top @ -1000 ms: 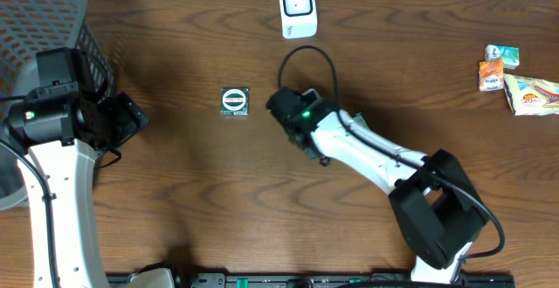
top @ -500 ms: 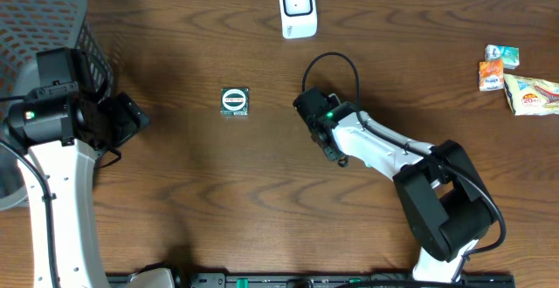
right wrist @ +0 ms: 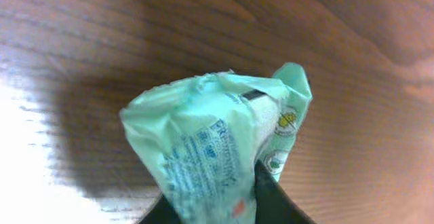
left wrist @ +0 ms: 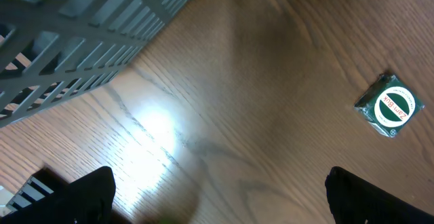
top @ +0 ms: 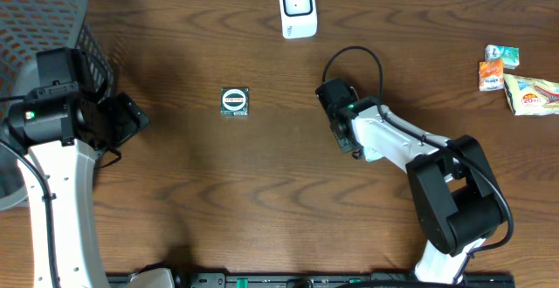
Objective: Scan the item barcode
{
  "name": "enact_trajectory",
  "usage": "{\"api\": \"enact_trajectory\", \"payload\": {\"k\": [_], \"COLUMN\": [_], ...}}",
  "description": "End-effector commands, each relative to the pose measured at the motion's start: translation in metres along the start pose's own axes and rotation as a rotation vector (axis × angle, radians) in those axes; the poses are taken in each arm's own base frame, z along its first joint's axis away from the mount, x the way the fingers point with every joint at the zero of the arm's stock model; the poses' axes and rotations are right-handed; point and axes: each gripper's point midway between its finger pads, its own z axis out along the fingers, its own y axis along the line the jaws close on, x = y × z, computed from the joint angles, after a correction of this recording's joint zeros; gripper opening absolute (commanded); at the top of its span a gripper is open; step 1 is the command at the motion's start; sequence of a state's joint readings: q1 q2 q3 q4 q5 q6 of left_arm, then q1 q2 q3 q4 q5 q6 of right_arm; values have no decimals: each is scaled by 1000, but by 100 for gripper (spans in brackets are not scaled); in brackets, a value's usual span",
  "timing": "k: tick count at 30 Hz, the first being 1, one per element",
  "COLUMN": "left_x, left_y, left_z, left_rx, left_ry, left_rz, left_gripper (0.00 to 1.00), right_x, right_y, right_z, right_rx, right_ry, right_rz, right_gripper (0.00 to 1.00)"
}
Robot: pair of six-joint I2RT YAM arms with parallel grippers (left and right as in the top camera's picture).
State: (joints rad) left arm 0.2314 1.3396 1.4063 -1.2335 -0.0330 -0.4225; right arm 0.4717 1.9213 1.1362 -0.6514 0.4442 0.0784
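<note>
A crumpled light-green packet (right wrist: 210,136) with blue print fills the right wrist view, held just above the wood. My right gripper (right wrist: 210,207) is shut on its lower part, with a dark finger (right wrist: 274,197) on each side. From overhead the right gripper (top: 334,96) hangs over the table's middle, below the white scanner (top: 297,9), and hides the packet. My left gripper (left wrist: 217,210) is open over bare wood, its fingertips (left wrist: 88,197) far apart, and sits beside the basket (top: 87,26) in the overhead view.
A small dark-green square item with a round white label (top: 235,101) lies left of the right gripper and also shows in the left wrist view (left wrist: 390,107). Snack packets (top: 500,68) (top: 533,94) lie at the far right. The grey mesh basket (left wrist: 81,27) stands at the left edge.
My right arm has swung to the right across the table, away from the square item, and its jaws have closed on the green packet. The left arm has not moved.
</note>
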Motion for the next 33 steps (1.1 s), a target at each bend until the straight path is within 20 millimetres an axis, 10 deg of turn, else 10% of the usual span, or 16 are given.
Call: {"api": "enact_trajectory", "payload": {"k": [1, 14, 20, 33], "left_x": [0, 0, 0, 0], "left_y": [4, 4, 4, 4], "left_z": [-1, -1, -1, -1], "left_rx": [-17, -17, -17, -17], "left_ry": [-6, -6, -6, -6], "left_rz": [-8, -8, -8, -8], "left_gripper": [97, 98, 98, 98], "right_x": [8, -63, -64, -15], "right_y": [24, 74, 90, 90], "right_z": [5, -108, -148, -71], "right_rx": [-157, -887, -1295, -1304], "right_ry": [37, -33, -70, 29], "right_rz": [18, 95, 96, 342], "right_gripper": [2, 1, 2, 15]}}
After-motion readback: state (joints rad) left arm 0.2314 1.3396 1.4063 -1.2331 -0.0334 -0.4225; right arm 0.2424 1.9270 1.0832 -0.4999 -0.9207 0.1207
